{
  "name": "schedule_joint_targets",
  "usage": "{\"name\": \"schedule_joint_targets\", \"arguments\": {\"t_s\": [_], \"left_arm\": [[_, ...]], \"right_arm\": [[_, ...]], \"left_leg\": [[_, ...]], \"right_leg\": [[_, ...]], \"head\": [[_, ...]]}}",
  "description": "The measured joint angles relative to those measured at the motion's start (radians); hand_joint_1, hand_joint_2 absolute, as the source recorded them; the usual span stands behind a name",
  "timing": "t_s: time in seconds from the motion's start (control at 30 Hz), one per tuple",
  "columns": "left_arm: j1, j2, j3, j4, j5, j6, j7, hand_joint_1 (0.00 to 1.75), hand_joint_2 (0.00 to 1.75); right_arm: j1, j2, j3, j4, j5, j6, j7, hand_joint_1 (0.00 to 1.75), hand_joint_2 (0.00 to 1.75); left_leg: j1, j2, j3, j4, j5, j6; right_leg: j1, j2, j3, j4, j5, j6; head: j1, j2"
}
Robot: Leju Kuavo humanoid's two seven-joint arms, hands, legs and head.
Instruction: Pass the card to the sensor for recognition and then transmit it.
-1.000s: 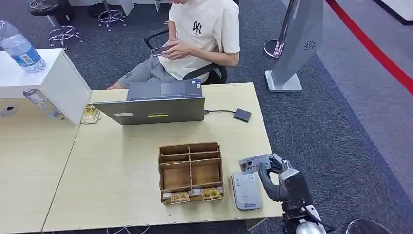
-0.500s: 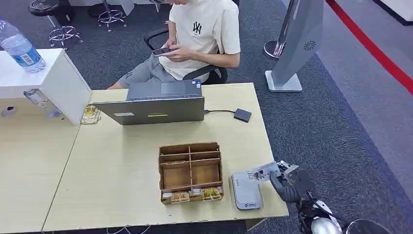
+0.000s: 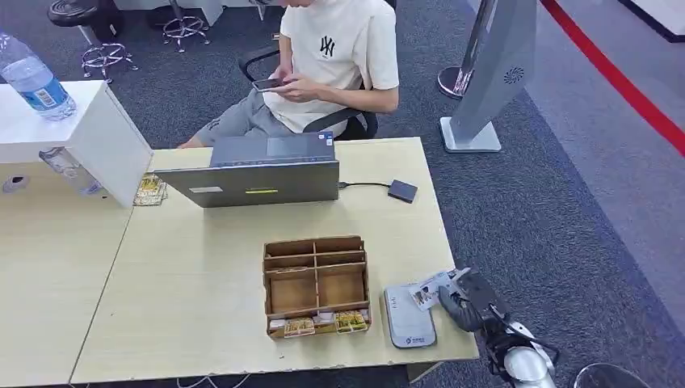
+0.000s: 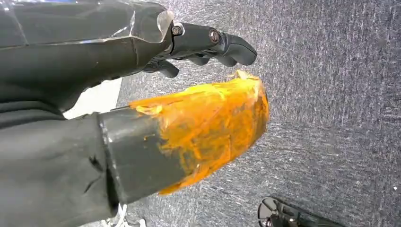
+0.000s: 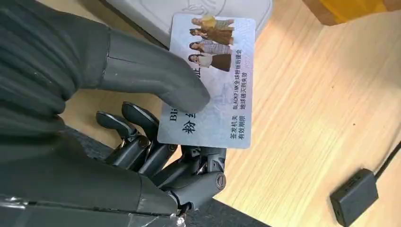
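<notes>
The right hand (image 3: 467, 296) pinches a pale blue printed plastic card (image 5: 211, 78) between its thick grey thumb and dark fingers (image 5: 142, 142), at the worktop's near right corner. The card's far end hangs over the right edge of the flat light grey card sensor (image 3: 408, 316), which lies just beside a brown wooden divided organiser box (image 3: 316, 284). The left hand (image 4: 198, 99) hangs above grey carpet, its fingers extended, holding nothing, its thumb wrapped in orange tape

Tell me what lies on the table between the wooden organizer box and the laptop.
Nothing: in the head view the tabletop between the wooden organizer box and the laptop is bare wood.
</notes>
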Motion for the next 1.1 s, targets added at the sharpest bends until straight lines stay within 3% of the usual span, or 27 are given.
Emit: {"name": "schedule_joint_targets", "arguments": {"t_s": [0.6, 1.1], "left_arm": [[0.003, -0.006, 0.010, 0.002, -0.002, -0.001, 0.026, 0.00, 0.00], [0.007, -0.018, 0.011, 0.003, -0.008, -0.017, 0.043, 0.00, 0.00]], "right_arm": [[-0.017, -0.055, 0.027, 0.035, 0.011, 0.040, 0.012, 1.75, 1.75], [0.064, -0.147, 0.025, -0.087, -0.078, 0.145, 0.047, 1.75, 1.75]], "left_leg": [[0.000, 0.000, 0.001, 0.000, 0.000, 0.000], [0.000, 0.000, 0.001, 0.000, 0.000, 0.000]], "right_leg": [[0.000, 0.000, 0.001, 0.000, 0.000, 0.000], [0.000, 0.000, 0.001, 0.000, 0.000, 0.000]], "head": [[0.000, 0.000], [0.000, 0.000]]}}
